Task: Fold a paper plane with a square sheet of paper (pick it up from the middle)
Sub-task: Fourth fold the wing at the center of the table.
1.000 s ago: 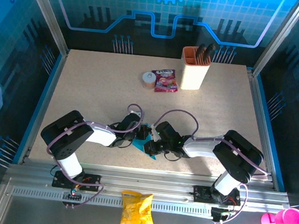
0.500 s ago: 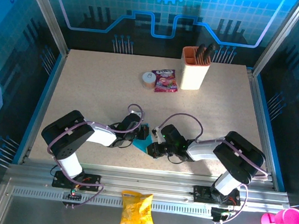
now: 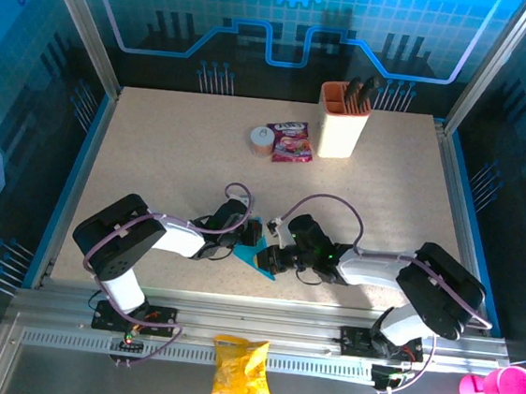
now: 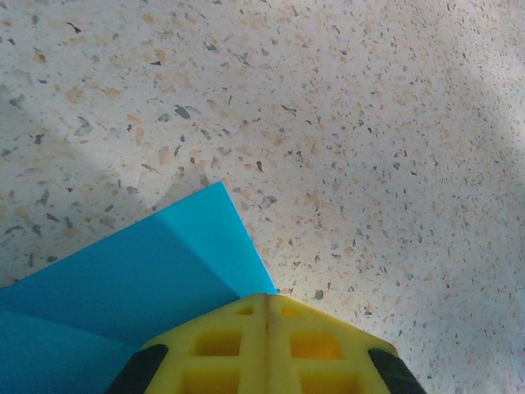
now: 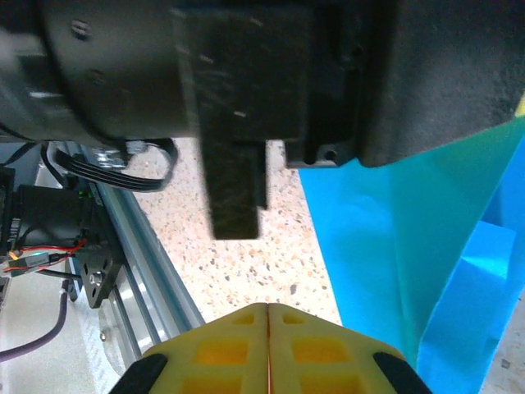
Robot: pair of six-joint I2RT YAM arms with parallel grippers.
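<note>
Cyan paper (image 3: 265, 265) more exposed; right pincer (image 5: 268, 310) raised, closed, empty; left pincer (image 4: 267, 302) stays closed, tips over paper.

Robot lab, enclosed test cell. Evidence: a speckled table (image 3: 154, 157) framed in aluminium rails (image 3: 305, 338). Clear walls (image 3: 290, 30), lit blue, are printed with gear and circuit graphics. The left arm (image 3: 179, 238) and right arm (image 3: 369, 265) are bolted at the table's near edge, cables exposed.

Paper (image 4: 123, 279) cyan-blue, plain; table (image 4: 369, 123) beige, dark-speckled; left hand (image 4: 267, 312) yellow-tipped.
</note>
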